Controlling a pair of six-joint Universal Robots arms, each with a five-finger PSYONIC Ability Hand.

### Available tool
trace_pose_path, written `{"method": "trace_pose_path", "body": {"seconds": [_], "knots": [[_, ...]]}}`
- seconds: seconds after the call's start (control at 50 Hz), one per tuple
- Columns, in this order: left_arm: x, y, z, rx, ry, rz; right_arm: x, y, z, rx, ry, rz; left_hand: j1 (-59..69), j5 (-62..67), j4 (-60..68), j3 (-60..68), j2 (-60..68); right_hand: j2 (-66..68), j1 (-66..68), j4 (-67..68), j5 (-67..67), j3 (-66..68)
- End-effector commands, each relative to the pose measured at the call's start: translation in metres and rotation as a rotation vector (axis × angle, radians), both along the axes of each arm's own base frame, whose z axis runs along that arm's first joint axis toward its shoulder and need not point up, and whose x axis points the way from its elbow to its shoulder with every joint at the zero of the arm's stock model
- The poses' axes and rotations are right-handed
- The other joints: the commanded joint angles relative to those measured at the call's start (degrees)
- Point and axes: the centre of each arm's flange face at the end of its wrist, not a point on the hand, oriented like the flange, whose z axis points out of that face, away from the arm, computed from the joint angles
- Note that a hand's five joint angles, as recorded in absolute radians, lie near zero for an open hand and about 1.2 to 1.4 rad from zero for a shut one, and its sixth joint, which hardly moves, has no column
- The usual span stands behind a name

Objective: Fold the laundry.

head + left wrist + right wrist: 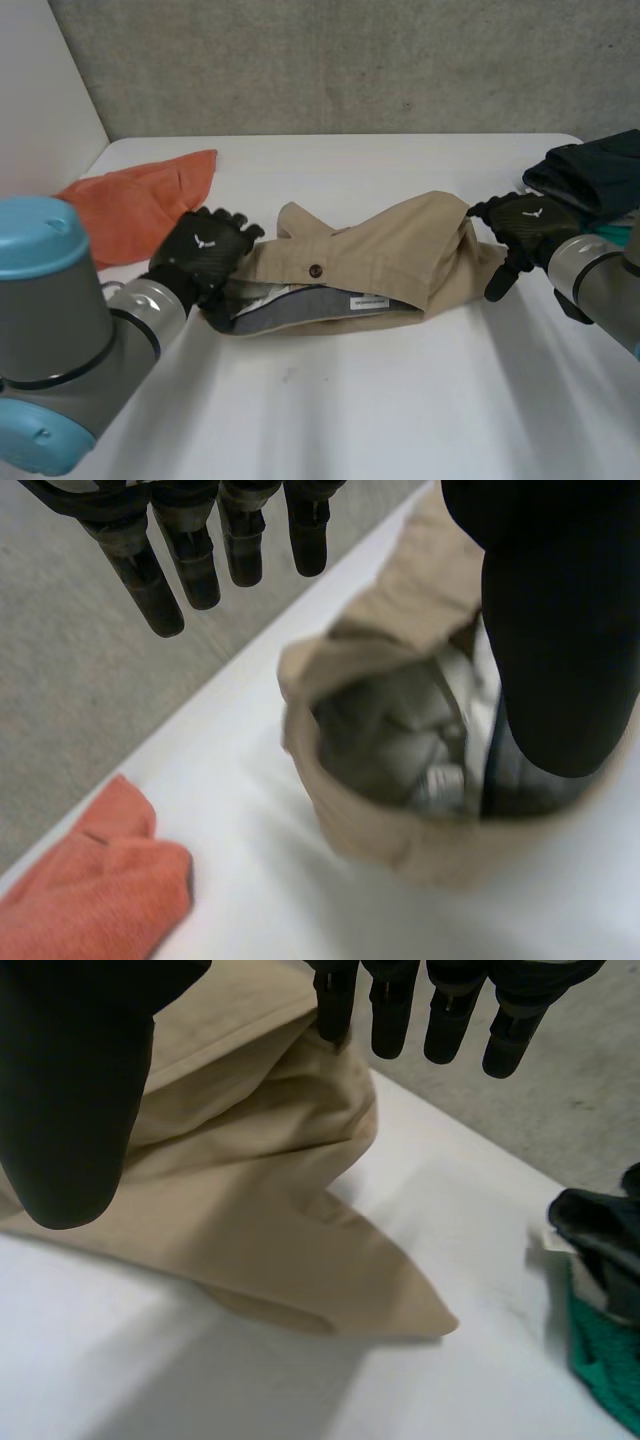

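Tan shorts (375, 260) lie crumpled across the middle of the white table (330, 410), with the grey-lined waistband toward my left arm. My left hand (205, 255) hovers at the waistband end. Its fingers (195, 560) are straight and its thumb is spread apart over the waist opening (400, 730), holding nothing. My right hand (525, 228) is at the opposite end of the shorts. Its straight fingers (440, 1010) reach over the tan cloth (250, 1190), and its thumb stands apart from them with nothing held.
An orange cloth (140, 205) lies at the table's left side, close to my left hand, also seen as an orange cloth (90, 890). A dark garment (595, 170) lies on a teal cloth (610, 1370) at the right edge.
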Motion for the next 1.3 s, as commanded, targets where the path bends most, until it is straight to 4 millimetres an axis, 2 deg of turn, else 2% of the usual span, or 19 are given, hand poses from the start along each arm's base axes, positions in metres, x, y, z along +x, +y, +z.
{"method": "trace_pose_path", "body": {"seconds": [0.02, 0.12, 0.22, 0.3, 0.4, 0.52, 0.6, 0.7, 0.74, 0.8, 0.82, 0.84, 0.9, 0.94, 1.04, 1.06, 1.16, 1.24, 1.3], "knots": [[0.003, 0.003, 0.050, -0.047, 0.133, -0.045, -0.006, 0.003, 0.017, -0.052, -0.057, -0.070, -1.11, -2.88, -1.49, -1.71, -1.60, -1.58, -2.66, -1.41, -2.58, -1.57], [0.005, -0.011, 0.076, -0.033, 0.236, -0.090, -0.004, 0.012, 0.019, -0.036, -0.148, -0.103, -1.11, -2.88, -1.49, -1.71, -1.60, -1.58, -2.66, -1.41, -2.58, -1.57], [0.004, -0.041, 0.080, 0.016, 0.278, -0.108, 0.006, 0.025, 0.012, 0.016, -0.250, -0.105, -1.11, -2.88, -1.49, -1.71, -1.60, -1.58, -2.66, -1.41, -2.58, -1.57], [-0.001, -0.078, 0.063, 0.064, 0.244, -0.113, 0.019, 0.034, 0.001, 0.073, -0.329, -0.102, -1.11, -2.88, -1.49, -1.71, -1.60, -1.58, -2.66, -1.41, -2.58, -1.57], [-0.009, -0.104, 0.037, 0.113, 0.172, -0.168, 0.032, 0.035, -0.008, 0.060, -0.369, -0.121, -1.11, -2.88, -1.49, -1.71, -1.60, -1.58, -2.66, -1.41, -2.58, -1.57], [-0.025, -0.113, -0.001, 0.191, 0.086, -0.292, 0.047, 0.027, -0.021, 0.014, -0.373, -0.133, -1.11, -2.88, -1.49, -1.71, -1.60, -1.58, -2.66, -1.41, -2.58, -1.57], [-0.036, -0.108, -0.020, 0.236, 0.058, -0.346, 0.063, 0.030, -0.038, 0.024, -0.341, -0.119, -1.11, -2.88, -1.49, -1.71, -1.60, -1.58, -2.66, -1.41, -2.58, -1.57], [-0.049, -0.100, -0.042, 0.278, 0.043, -0.383, 0.068, 0.030, -0.051, 0.019, -0.283, -0.141, -1.11, -2.88, -1.49, -1.71, -1.60, -1.58, -2.66, -1.41, -2.58, -1.57], [-0.052, -0.100, -0.048, 0.280, 0.039, -0.388, 0.069, 0.030, -0.053, 0.011, -0.263, -0.142, 7.44, 5.67, 7.06, 6.84, 6.95, 5.77, 4.69, 5.94, 4.77, 5.78], [-0.052, -0.106, -0.052, 0.252, 0.031, -0.358, 0.072, 0.027, -0.053, -0.021, -0.241, -0.130, 46.91, 45.14, 46.53, 46.31, 46.42, 38.31, 37.22, 38.47, 37.30, 38.31], [-0.051, -0.109, -0.050, 0.238, 0.029, -0.341, 0.073, 0.025, -0.052, -0.035, -0.240, -0.122, 59.86, 58.09, 59.48, 59.26, 59.37, 49.12, 48.03, 49.28, 48.11, 49.12], [-0.049, -0.115, -0.044, 0.199, 0.023, -0.301, 0.076, 0.020, -0.050, -0.065, -0.236, -0.104, 68.79, 67.03, 68.42, 68.20, 68.31, 68.23, 67.14, 68.39, 67.23, 68.23], [-0.047, -0.121, -0.027, 0.123, 0.021, -0.228, 0.079, 0.010, -0.041, -0.125, -0.242, -0.072, 68.89, 67.12, 68.51, 68.29, 68.40, 68.42, 67.34, 68.59, 67.42, 68.43], [-0.045, -0.123, -0.006, 0.046, 0.039, -0.157, 0.085, -0.002, -0.025, -0.194, -0.252, -0.031, 68.89, 67.12, 68.51, 68.29, 68.40, 68.42, 67.34, 68.59, 67.42, 68.43], [-0.043, -0.104, 0.051, -0.067, 0.140, -0.095, 0.101, -0.021, 0.016, -0.346, -0.274, 0.053, 68.89, 67.12, 68.51, 68.29, 68.40, 68.42, 67.34, 68.59, 67.42, 68.43], [-0.042, -0.093, 0.071, -0.104, 0.171, -0.089, 0.105, -0.028, 0.029, -0.393, -0.280, 0.076, 68.89, 67.12, 68.51, 68.29, 68.40, 68.42, 67.34, 68.59, 67.42, 68.43], [-0.039, -0.051, 0.112, -0.175, 0.238, -0.079, 0.112, -0.050, 0.059, -0.495, -0.310, 0.124, 68.89, 67.12, 68.51, 68.29, 68.40, 68.42, 67.34, 68.59, 67.42, 68.43], [-0.038, -0.011, 0.121, -0.181, 0.244, -0.066, 0.122, -0.062, 0.074, -0.526, -0.382, 0.229, 68.89, 67.12, 68.51, 68.29, 68.40, 68.42, 67.34, 68.59, 67.42, 68.43], [-0.047, 0.023, 0.115, -0.164, 0.240, -0.093, 0.130, -0.067, 0.076, -0.506, -0.444, 0.331, 68.89, 67.12, 68.51, 68.29, 68.40, 68.42, 67.34, 68.59, 67.42, 68.43]]}}
